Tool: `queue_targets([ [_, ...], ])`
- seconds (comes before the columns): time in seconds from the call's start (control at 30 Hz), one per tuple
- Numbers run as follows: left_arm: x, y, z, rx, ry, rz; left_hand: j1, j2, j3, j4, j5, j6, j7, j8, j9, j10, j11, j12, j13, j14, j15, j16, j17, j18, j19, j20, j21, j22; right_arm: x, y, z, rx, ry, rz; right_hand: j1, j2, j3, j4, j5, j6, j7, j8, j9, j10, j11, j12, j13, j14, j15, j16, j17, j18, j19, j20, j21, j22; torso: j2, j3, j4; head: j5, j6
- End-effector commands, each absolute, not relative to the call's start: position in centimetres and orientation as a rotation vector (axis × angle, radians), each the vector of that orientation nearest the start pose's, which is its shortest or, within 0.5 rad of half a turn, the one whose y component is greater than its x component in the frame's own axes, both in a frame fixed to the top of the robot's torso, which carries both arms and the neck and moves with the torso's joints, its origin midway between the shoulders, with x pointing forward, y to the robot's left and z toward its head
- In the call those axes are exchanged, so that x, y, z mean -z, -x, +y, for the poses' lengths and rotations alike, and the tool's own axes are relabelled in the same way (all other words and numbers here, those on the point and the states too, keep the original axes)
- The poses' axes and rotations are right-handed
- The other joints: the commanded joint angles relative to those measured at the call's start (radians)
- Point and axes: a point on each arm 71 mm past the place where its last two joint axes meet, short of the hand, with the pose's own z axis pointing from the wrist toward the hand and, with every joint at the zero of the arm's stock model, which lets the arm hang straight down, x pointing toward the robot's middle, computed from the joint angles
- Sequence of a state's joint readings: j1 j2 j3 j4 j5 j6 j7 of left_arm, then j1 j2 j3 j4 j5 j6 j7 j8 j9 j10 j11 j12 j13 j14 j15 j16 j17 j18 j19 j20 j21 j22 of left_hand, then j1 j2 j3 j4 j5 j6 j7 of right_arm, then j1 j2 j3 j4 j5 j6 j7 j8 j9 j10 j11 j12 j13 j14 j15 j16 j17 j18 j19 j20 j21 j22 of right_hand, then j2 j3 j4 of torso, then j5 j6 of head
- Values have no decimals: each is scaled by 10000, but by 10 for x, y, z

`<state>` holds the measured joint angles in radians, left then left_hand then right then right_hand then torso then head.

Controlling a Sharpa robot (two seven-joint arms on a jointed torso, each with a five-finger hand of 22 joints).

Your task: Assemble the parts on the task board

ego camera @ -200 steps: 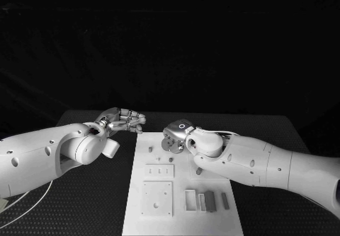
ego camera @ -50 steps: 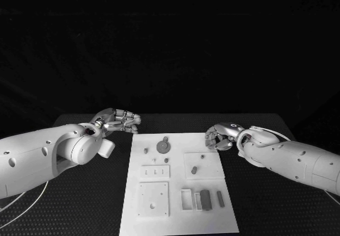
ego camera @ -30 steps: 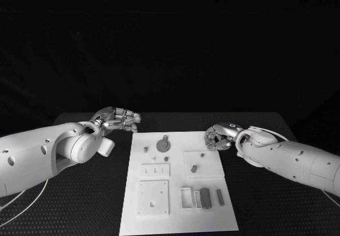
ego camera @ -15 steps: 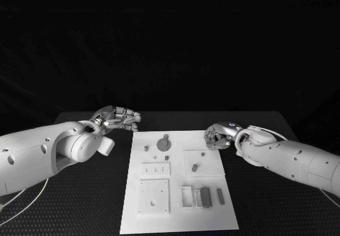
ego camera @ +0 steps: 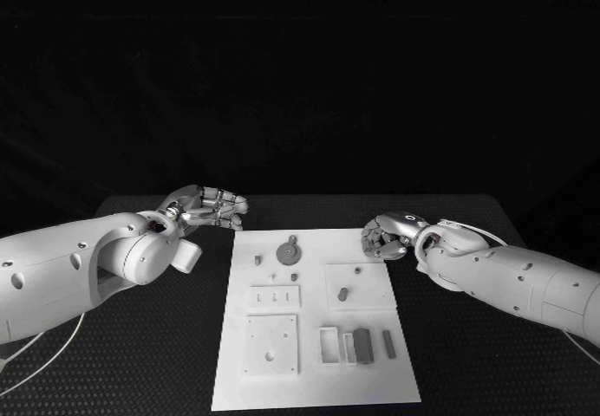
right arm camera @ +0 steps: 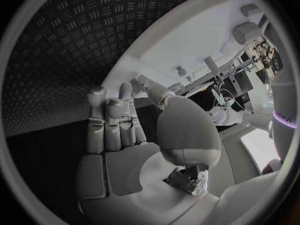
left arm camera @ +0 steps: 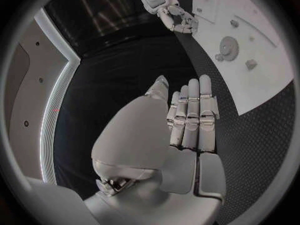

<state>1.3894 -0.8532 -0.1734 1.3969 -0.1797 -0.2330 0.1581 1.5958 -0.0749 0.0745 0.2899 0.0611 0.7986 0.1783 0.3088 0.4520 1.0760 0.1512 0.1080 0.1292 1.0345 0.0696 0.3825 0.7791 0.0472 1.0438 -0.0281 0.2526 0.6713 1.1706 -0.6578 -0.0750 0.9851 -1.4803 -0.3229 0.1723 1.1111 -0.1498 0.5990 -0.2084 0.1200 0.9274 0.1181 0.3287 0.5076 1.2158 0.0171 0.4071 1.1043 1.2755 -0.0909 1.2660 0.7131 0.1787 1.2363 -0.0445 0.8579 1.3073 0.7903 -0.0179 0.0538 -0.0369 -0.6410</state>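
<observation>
On the black textured table point(ego camera: 150, 347) lies the white rectangular task board point(ego camera: 313, 321), its long axis running from the robot's side toward the far edge. No writing can be read on the board or its parts. Near the far end lies a dark grey round gear-like disc point(ego camera: 289, 253) with a small tab pointing away from the robot; two small grey pegs point(ego camera: 257, 259) lie just beside it on the near side. A short dark oblong pin point(ego camera: 342, 295) lies on a raised white square plate point(ego camera: 359, 286), its length pointing along the board. Nearer the robot, dark grey bars point(ego camera: 364, 344) lie side by side next to a white open frame point(ego camera: 330, 345), all lengthwise with the board.

Off the board's far left corner, the left silver hand point(ego camera: 208, 208) hovers with its fingers curled in, holding nothing; in the left wrist view its fingers point(left arm camera: 190, 117) lie straight and close together. Just beside the board's far right edge, the right silver hand point(ego camera: 385, 239) hangs with fingers curled inward, nothing in it. Both hands are apart from every part.
</observation>
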Motion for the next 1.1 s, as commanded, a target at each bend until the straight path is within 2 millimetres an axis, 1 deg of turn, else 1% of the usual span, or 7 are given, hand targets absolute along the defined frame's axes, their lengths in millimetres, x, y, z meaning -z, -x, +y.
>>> queue_targets([
  [0.03,149,-524,249,12802,9183,16381,-101,14,39,-1,-48,8,75,-63,-9,21,57,-55,9,84,3,-71,11,114,-26,-20,-61,12,235,-553,-259,-4891,2678,16518,39,126,-11,-96,-40,155,9,72,52,25,-94,114,71,-20,-109,58,20,831,2,-47,75,214,-1,5,-3,2,-11],
  [0.43,149,-524,249,12807,9181,16388,-101,12,40,-2,-48,7,73,-65,-9,19,58,-61,10,86,3,-82,22,115,-27,-20,-64,15,235,-553,-257,-4947,2630,16389,-10,337,10,-231,-40,653,-191,300,382,165,-283,689,414,30,-288,105,80,831,51,-55,179,219,-7,9,-11,-13,-5],
  [0.67,149,-524,249,12782,9168,16434,-102,16,43,-1,-48,15,76,-61,-7,35,54,-57,15,90,3,-91,32,115,-26,-20,-66,19,232,-551,-253,-5087,2377,16112,-60,347,2,-248,-39,751,-237,334,482,198,-327,859,503,49,-331,141,117,831,67,-59,226,222,-6,4,-10,-17,12],
  [0.83,151,-523,248,12476,8999,16742,-218,43,47,7,-50,158,149,-1,21,462,-136,166,209,186,-26,-131,171,123,26,-42,-55,80,228,-545,-247,-4918,2803,15870,-142,370,-5,-199,-41,781,-255,335,535,198,-345,936,537,61,-351,163,143,831,81,-62,255,220,-27,4,-35,45,49],
  [1.0,157,-523,242,11921,8461,17814,-782,25,22,14,-63,411,40,103,71,818,-340,414,634,479,-201,122,570,148,301,-207,169,342,211,-545,-239,-4840,2792,15368,-199,351,5,-134,-38,810,-272,337,582,201,-362,994,557,72,-367,187,169,831,96,-70,280,220,-98,-40,-59,41,171],
  [1.03,159,-523,241,11694,8326,18231,-1180,-7,-93,58,-144,423,61,106,76,820,-324,426,692,466,-186,168,624,106,305,-187,197,388,207,-545,-236,-4827,2784,15239,-200,351,8,-130,-37,813,-274,337,586,202,-364,999,559,73,-369,189,171,831,98,-72,283,220,-115,-45,-71,52,171],
  [1.1,162,-523,239,11256,7861,18792,-2529,-227,-782,30,-85,367,89,78,77,761,-304,414,769,484,-202,281,737,93,296,-206,234,460,200,-544,-230,-4877,2828,15122,-199,346,13,-126,-37,817,-277,337,595,204,-368,1010,562,75,-374,197,179,831,103,-77,289,220,-158,-56,-103,69,174],
])
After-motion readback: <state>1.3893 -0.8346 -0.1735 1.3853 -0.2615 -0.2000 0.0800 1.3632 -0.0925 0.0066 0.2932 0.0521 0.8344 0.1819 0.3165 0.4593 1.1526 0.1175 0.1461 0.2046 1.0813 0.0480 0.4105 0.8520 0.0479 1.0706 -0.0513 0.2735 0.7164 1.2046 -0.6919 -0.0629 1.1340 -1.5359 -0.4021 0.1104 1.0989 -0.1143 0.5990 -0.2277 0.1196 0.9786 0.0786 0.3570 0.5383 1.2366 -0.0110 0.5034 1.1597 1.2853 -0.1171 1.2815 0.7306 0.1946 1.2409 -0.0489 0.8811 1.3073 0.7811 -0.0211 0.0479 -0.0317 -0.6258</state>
